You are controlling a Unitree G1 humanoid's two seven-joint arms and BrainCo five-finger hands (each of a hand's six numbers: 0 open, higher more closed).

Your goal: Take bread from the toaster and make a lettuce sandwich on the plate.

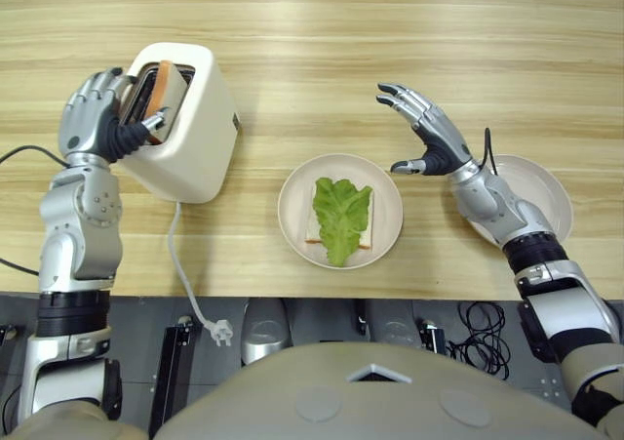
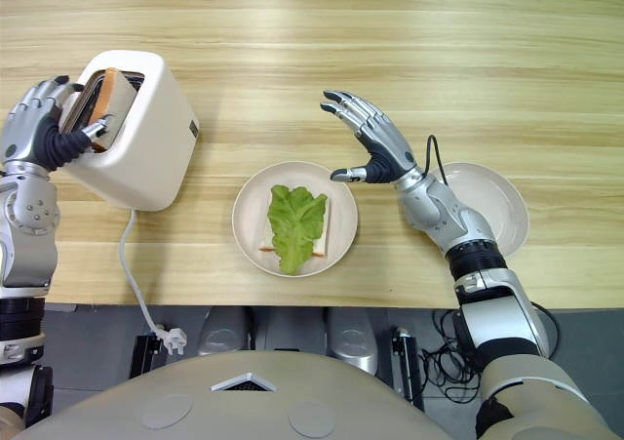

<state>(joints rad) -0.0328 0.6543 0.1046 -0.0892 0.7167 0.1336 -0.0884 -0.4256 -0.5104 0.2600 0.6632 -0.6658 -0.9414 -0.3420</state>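
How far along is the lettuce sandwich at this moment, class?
Done: one bread slice lies on the plate with a lettuce leaf on top.
In hand: the left hand has its fingers open at the second slice, which sits in the toaster.
Left: lift that slice out and set it over the lettuce.
The right hand is open beside the plate.
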